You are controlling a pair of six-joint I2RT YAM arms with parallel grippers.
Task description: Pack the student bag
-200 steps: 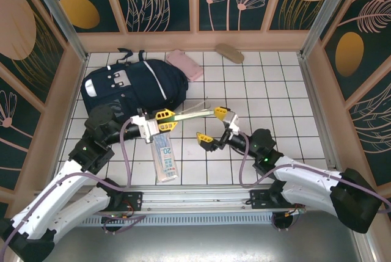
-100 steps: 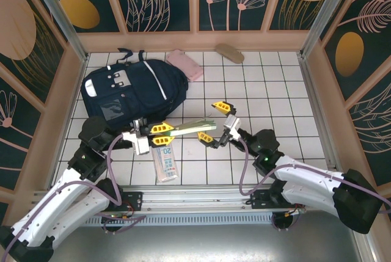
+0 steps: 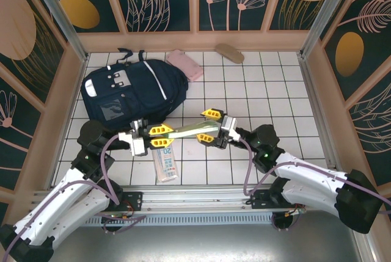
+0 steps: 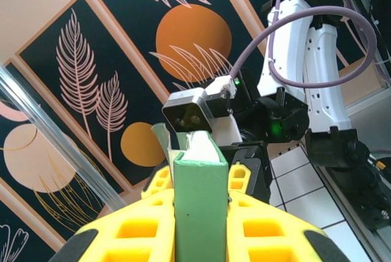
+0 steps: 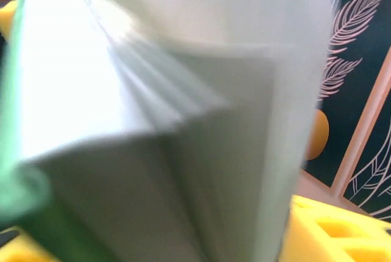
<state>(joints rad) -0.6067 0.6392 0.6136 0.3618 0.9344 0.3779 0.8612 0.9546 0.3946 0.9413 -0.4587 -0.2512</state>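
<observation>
Your left gripper (image 3: 162, 135) has drawn back toward the near edge of the table (image 3: 275, 79) and taken the green book (image 3: 192, 130) with it, so the book now lies lower in the top view than a second ago. Your right gripper (image 3: 209, 126) has swung in leftward to meet it. Its jaws, spread wide beside the book's free end before, have narrowed and now straddle that end. Whether they press on it yet cannot be told.

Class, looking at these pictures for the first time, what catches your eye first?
A green notebook bridges the two arms at the centre, clamped by the left gripper, the right gripper straddling its other end. Behind it, far left, lies the big navy student bag.
</observation>
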